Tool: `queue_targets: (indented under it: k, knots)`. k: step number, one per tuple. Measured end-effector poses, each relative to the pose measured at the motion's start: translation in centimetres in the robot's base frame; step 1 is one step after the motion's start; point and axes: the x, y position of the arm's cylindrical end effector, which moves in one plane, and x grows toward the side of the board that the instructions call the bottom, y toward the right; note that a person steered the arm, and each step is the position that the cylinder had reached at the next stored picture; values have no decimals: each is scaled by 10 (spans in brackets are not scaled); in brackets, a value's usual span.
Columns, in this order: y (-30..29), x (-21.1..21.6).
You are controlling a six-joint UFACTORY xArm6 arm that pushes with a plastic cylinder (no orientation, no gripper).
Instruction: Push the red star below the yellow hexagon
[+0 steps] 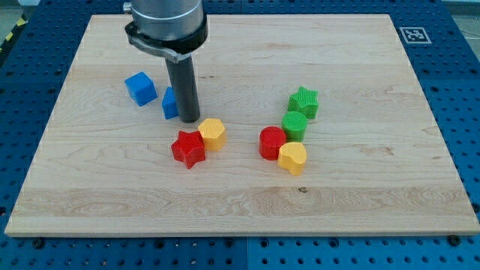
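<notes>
We carry no claw, so there is no spread or pinch to tell – our arm ends in a straight dark rod, and my tip rests on the wooden surface left of the view's centre. The tip stands just above the red star and the yellow hexagon, near both; whether it touches either we cannot tell.

The red star lies just below and to the left of the yellow hexagon, and the two touch side by side. The star sits slightly lower in the view than the hexagon, offset to the view's left and not straight beneath it.

Directly left of the rod, partly hidden behind it, is a small blue block whose shape we cannot make out; it appears to touch the rod's side. Further to the view's left and a little higher sits a blue cube, apart from the rest.

To the view's right is a second cluster – a green star at the top, a green cylinder just below it, a red cylinder below and to the left of that, and a yellow heart at the bottom, touching the red cylinder. This cluster lies well apart from the tip.
</notes>
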Motion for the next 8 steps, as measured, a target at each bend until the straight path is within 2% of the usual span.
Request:
queue_targets:
  k: [1,3,4,5,7,8]
  knots:
    - [-2,-23]
    - [-68,-25]
    - [-72,-25]
    - [-39,-26]
    - [10,-76]
    - [13,-77]
